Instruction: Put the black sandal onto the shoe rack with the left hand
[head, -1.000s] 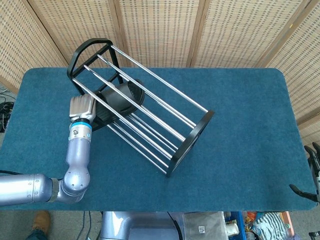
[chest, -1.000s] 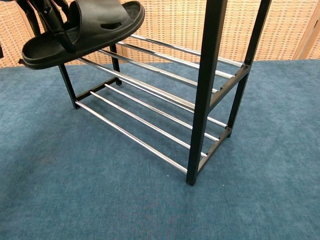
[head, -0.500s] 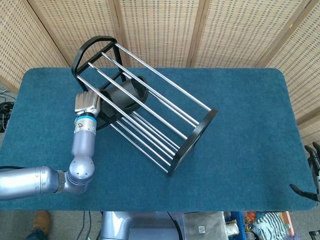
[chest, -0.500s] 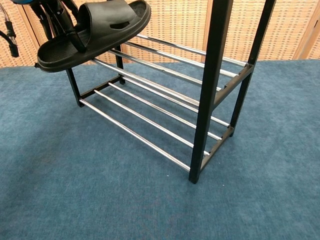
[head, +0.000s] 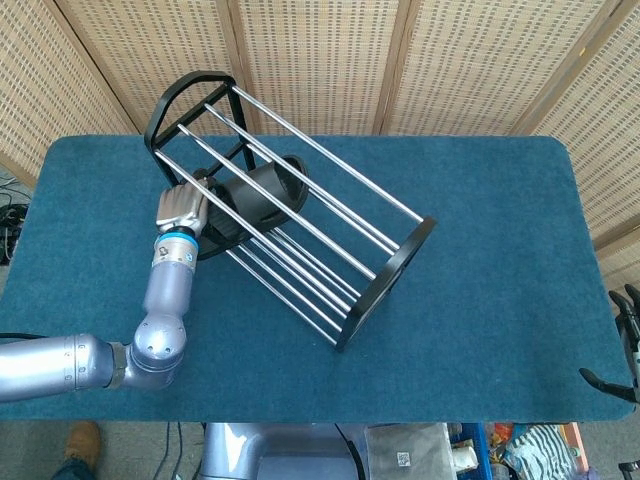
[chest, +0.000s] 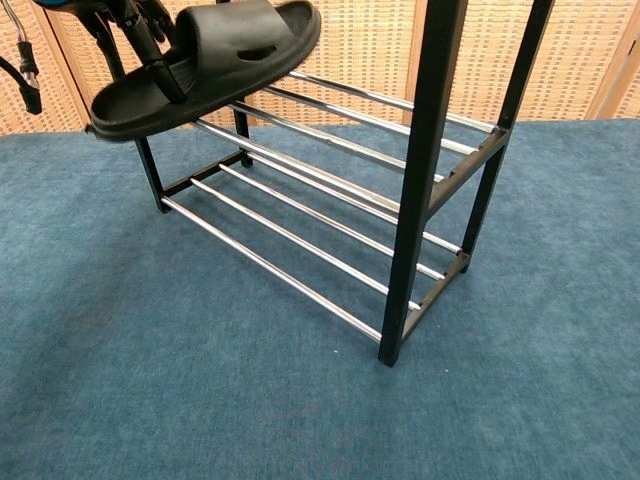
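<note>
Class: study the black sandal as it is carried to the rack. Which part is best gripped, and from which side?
Grip the black sandal at its heel end, from the side facing away from the shoe rack, as the left hand does. That leaves the toe free to slide onto the middle shelf's rails.

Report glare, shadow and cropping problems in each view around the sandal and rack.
Head view: bright glints run along the shoe rack rails, which partly hide the black sandal beside the left hand. Chest view: even light, soft shadow on the table, and the rack's top and the left hand are cropped.
</note>
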